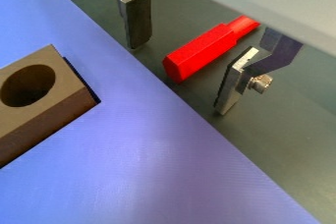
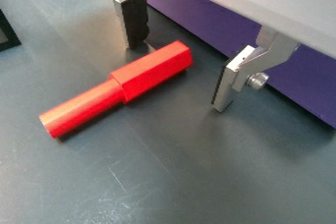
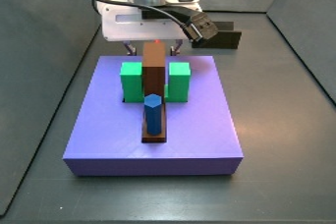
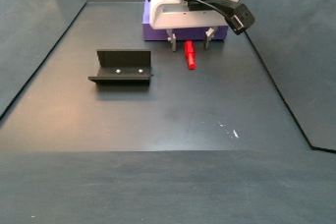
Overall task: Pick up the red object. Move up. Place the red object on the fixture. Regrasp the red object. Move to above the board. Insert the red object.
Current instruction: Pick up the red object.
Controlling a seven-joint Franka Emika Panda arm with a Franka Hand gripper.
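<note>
Red object (image 2: 116, 89) lies flat on the dark floor (image 4: 197, 149), just beside the near edge of the board (image 1: 157, 149), and both wrist views show it as a two-part piece: a thicker hexagonal section joined to a thinner rounded one. In a wrist view both its thick end (image 1: 210, 47) and its thinner end are seen beside the board's edge. In a side view (image 4: 190, 54) it is a thin red bar pointing away from the board, partly under the arm. The pincer (image 2: 180, 63) hangs low over it with its fingers (image 2: 132, 17) spread wide, one on each side of the thick end and touching nothing. From the opposite side view the pincer (image 3: 147, 45) is mostly in view, a finger on each side of the brown upright (image 3: 155, 66), and only a tiny bit of the red object can be seen above it. The fixture (image 4: 121, 68) stands well apart toward the floor's left edge, and its far-side look (image 3: 221, 33) is half covered by the arm. No writing or label can be read anywhere. Green blocks (image 3: 132, 83) and the blue hexagonal peg (image 3: 152, 115) stand on the board.
</note>
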